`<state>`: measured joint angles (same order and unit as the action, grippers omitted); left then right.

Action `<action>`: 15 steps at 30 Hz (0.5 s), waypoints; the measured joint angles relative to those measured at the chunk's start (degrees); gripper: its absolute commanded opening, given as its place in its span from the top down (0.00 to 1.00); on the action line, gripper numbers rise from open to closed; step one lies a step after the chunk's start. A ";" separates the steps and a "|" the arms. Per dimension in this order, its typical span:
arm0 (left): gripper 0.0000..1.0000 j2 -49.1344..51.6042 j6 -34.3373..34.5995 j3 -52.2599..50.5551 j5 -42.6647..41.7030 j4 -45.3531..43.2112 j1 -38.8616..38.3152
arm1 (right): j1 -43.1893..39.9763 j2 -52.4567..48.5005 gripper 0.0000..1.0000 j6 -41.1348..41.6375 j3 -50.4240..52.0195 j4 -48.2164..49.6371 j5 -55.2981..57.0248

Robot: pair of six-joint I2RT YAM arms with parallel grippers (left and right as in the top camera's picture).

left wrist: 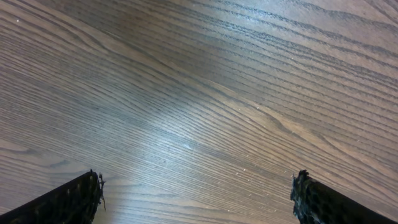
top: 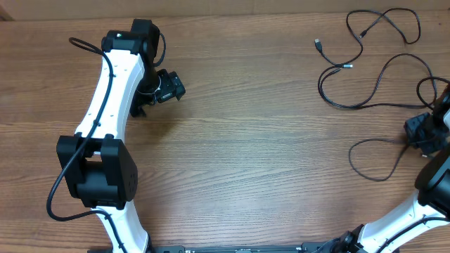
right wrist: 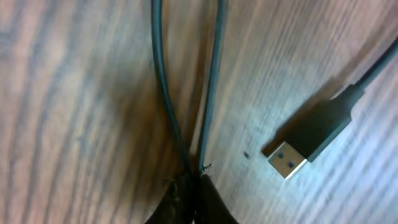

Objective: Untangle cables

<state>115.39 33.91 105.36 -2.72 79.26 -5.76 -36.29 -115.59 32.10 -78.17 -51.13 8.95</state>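
Several thin black cables lie loose at the far right of the table: one looping strand (top: pixel 373 105), another near the back edge (top: pixel 383 21), and a curve (top: pixel 376 158) leading to my right gripper (top: pixel 420 133). In the right wrist view two cable strands (right wrist: pixel 163 93) converge into my right gripper (right wrist: pixel 196 179), which is shut on them. A silver-tipped USB plug (right wrist: pixel 292 155) lies on the wood just right of the fingers. My left gripper (top: pixel 144 105) is far off at the left, open over bare wood, its fingers (left wrist: pixel 71 199) wide apart with nothing between them.
The wooden table (top: pixel 246 154) runs wide between the two arms. Small plug ends (top: pixel 318 43) lie near the back right. The left arm's own thick black wire (top: pixel 84 46) loops at the far left.
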 measured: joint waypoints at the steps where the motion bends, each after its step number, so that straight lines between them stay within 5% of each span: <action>1: 0.01 0.00 0.00 0.00 0.00 0.00 0.00 | 0.00 0.00 0.96 0.85 0.00 -0.70 0.26; 11: 0.00 0.00 0.02 0.00 0.00 0.00 0.00 | 0.00 0.00 0.96 10.05 0.00 -6.01 1.16; 14: 0.00 0.00 0.02 0.00 0.00 0.00 0.00 | 0.00 0.00 0.80 11.02 0.00 -5.99 1.27; 15: 0.00 0.00 0.02 0.00 0.00 0.00 0.00 | 0.00 0.00 0.65 11.37 0.00 -5.75 1.40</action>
<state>115.39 33.93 105.36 -2.72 79.26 -5.76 -36.29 -115.59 43.46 -78.17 -56.88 10.35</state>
